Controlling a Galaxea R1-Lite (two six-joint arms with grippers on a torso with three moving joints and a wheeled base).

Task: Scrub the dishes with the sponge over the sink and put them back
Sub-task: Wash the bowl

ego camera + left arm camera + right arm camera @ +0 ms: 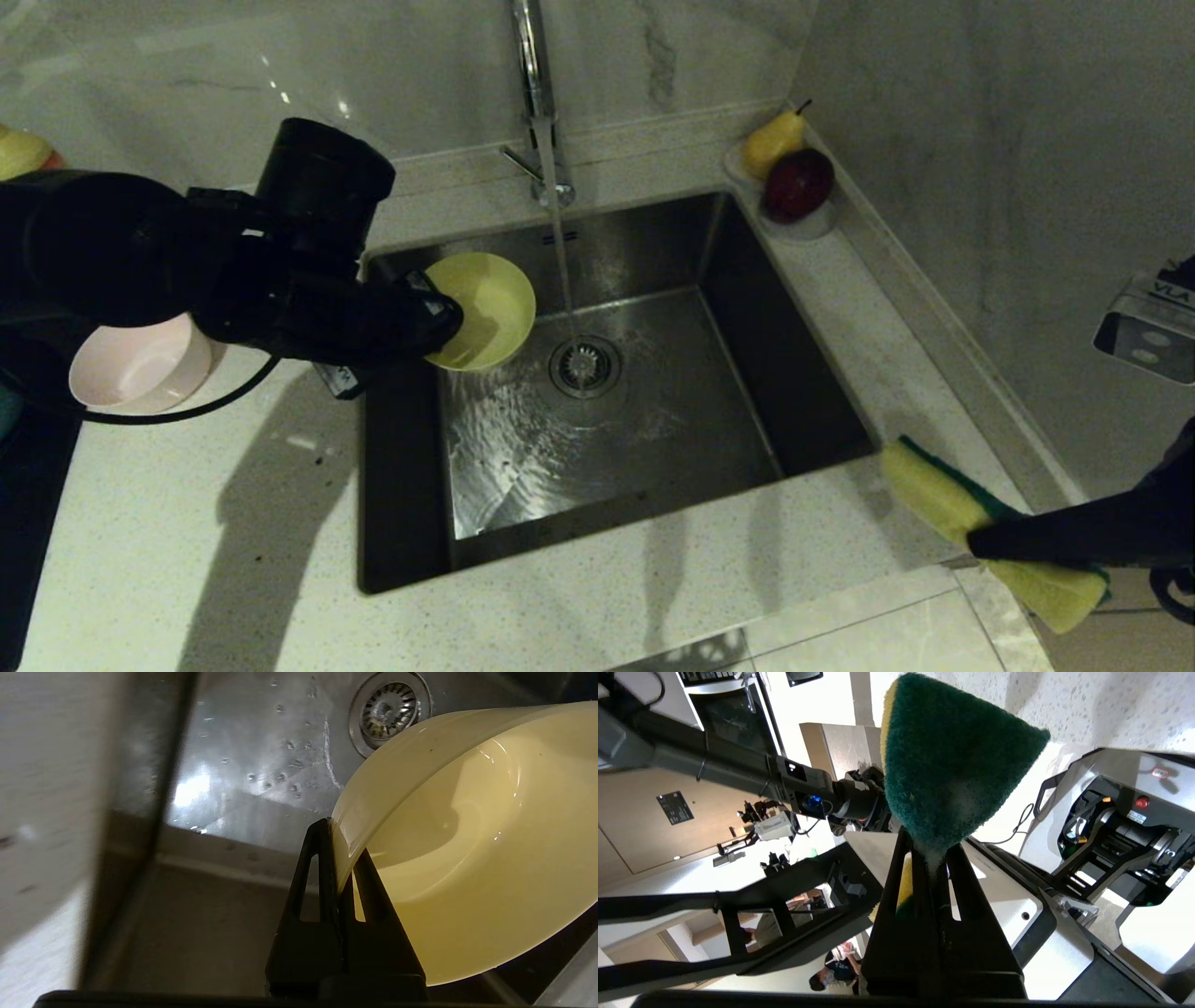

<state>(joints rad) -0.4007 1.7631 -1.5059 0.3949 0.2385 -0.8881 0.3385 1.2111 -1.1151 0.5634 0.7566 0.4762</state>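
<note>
My left gripper (439, 322) (340, 847) is shut on the rim of the yellow bowl (487, 308) (472, 844), which hangs tilted over the left part of the steel sink (653, 280), beside the drain strainer (584, 366) (387, 709). Water runs from the chrome faucet (537, 103) down to the drain, just right of the bowl. A pale pink bowl (140, 366) stands on the counter left of the sink, partly behind my left arm. My right gripper (976, 539) (930, 851) is shut on the sponge (943, 499) (952, 760) at the counter's front right corner.
A small white dish (808, 227) with a yellow pear (773, 142) and a dark red fruit (798, 182) sits at the sink's back right corner. A marble wall rises on the right, with a wall fitting (1153, 322). The dark cooktop edge (28, 485) lies far left.
</note>
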